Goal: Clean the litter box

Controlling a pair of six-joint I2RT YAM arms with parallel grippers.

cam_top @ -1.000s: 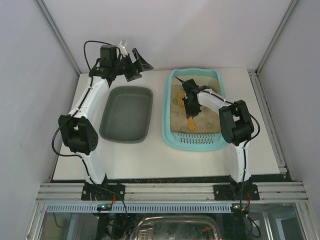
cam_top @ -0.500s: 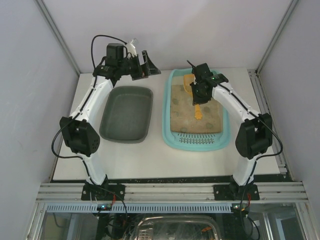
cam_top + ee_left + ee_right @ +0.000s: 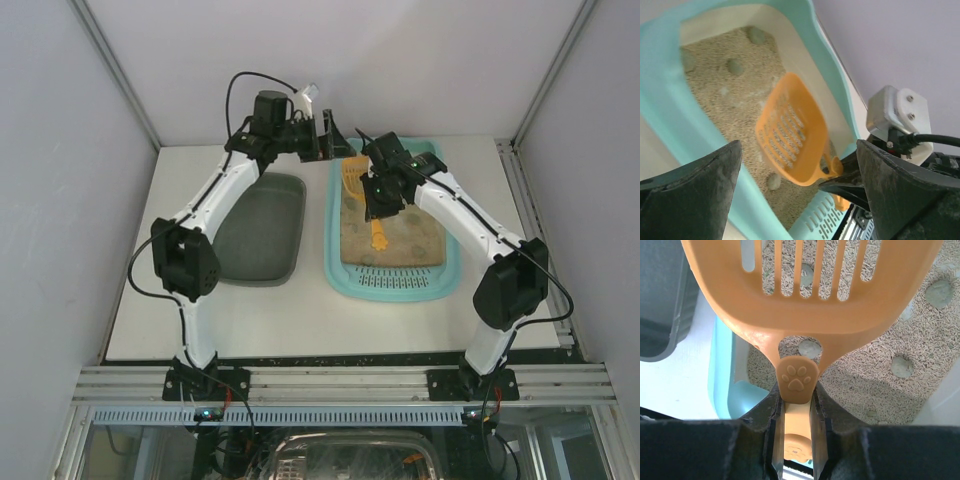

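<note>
The table (image 3: pixel 260 320) carries the litter box (image 3: pixel 395 292) on its right half, the box's far end close to the table's far edge and its slotted grate toward the near edge. Filled with beige litter, it is probably heavy and rigid, so I would leave it in place, or take it only by the rolled rim. The dark grey-green tray (image 3: pixel 255 250) lies just beside it on the left. The left tool (image 3: pixel 330 138) hangs over the box's far left corner, fingers spread wide with nothing between them. The right tool (image 3: pixel 799 410) is clamped on the handle of the orange slotted scoop (image 3: pixel 790 132), whose head is raised above the litter. The scoop looks light and stiff, and the handle is the place to hold it. The small grey-green clumps (image 3: pixel 940 292) likely crumble, so they want gentle lifting
</note>
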